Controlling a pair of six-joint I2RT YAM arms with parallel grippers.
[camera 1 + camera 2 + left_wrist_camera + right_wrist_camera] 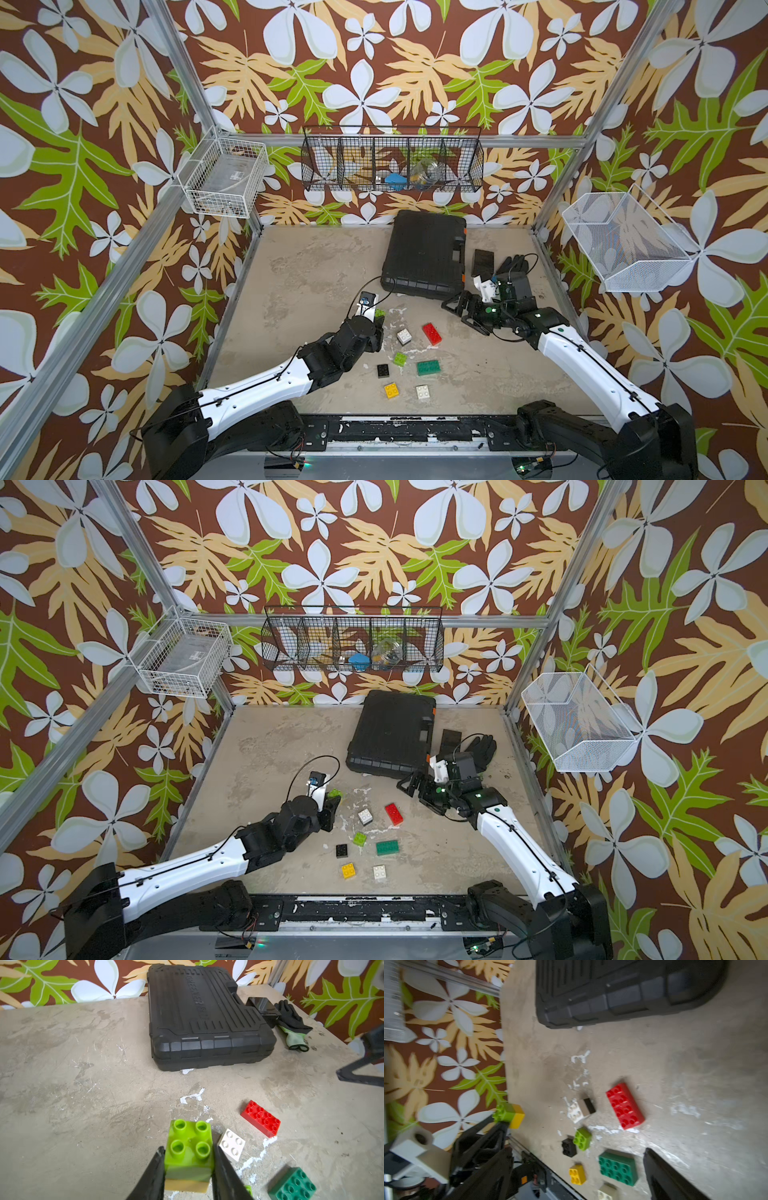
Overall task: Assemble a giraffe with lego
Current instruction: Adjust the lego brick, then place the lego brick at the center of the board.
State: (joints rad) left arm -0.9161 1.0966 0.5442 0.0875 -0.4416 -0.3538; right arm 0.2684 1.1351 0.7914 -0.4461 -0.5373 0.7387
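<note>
Left fingers (152, 1176) tight on stack (190, 1157) (lime-over-yellow)

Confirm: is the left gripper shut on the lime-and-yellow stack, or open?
Shut on it: the fingers of the left gripper press both sides of the lime-and-yellow stack in the left wrist view.

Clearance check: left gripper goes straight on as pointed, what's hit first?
Likely the black ribbed plastic case: the left gripper, shut on the lime-green-on-yellow brick stack, aims at its near wall. Depth is unclear; if tilted down, the mottled grey tabletop comes first.
</note>
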